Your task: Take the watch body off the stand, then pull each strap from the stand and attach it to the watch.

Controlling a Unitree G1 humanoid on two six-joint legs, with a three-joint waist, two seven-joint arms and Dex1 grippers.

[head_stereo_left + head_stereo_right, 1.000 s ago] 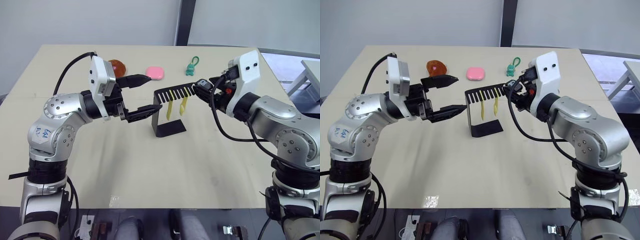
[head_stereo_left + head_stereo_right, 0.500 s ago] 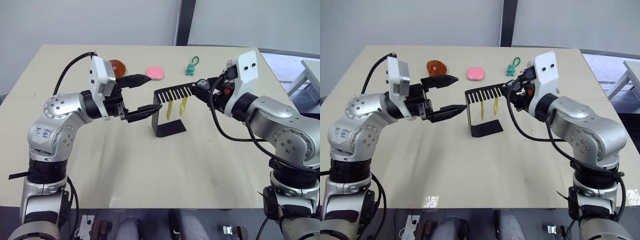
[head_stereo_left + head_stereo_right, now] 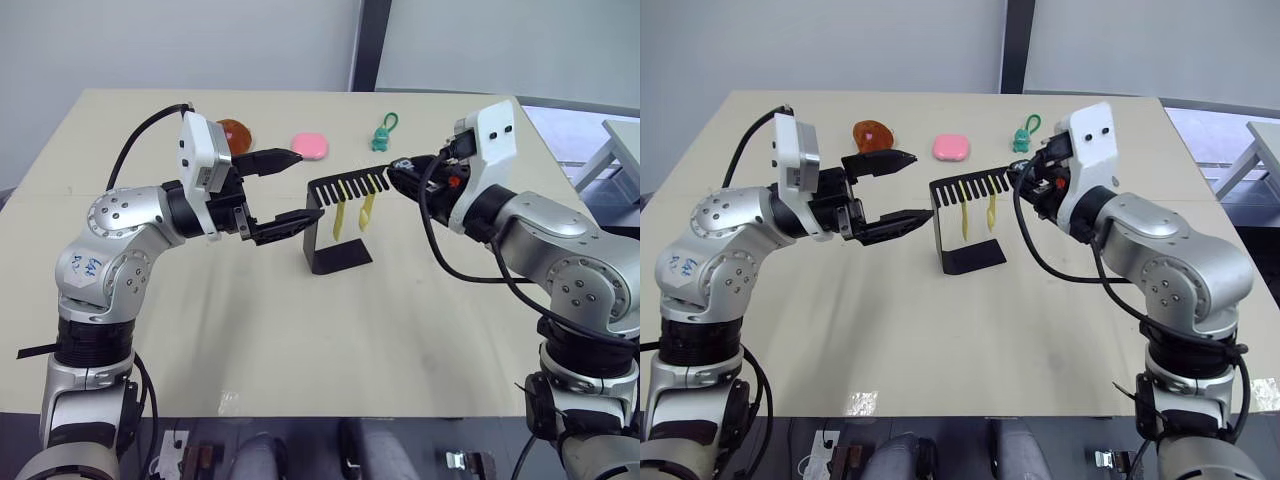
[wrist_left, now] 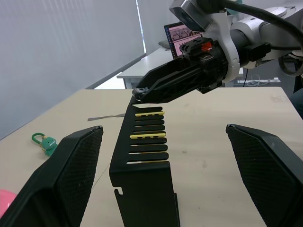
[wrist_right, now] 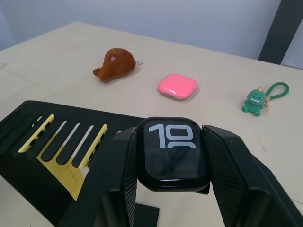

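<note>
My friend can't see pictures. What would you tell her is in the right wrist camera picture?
The right gripper holds the watch body between its two black fingers, just above the black stand where yellow straps hang. Behind on the table lie a brown toy, a pink case and a green keyring figure.

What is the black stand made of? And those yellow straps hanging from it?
The stand looks like thin bent sheet metal, painted matte black: sharp folds and cut slots. The yellow straps look like soft rubber or silicone, smooth and dull, though that's a guess.
</note>
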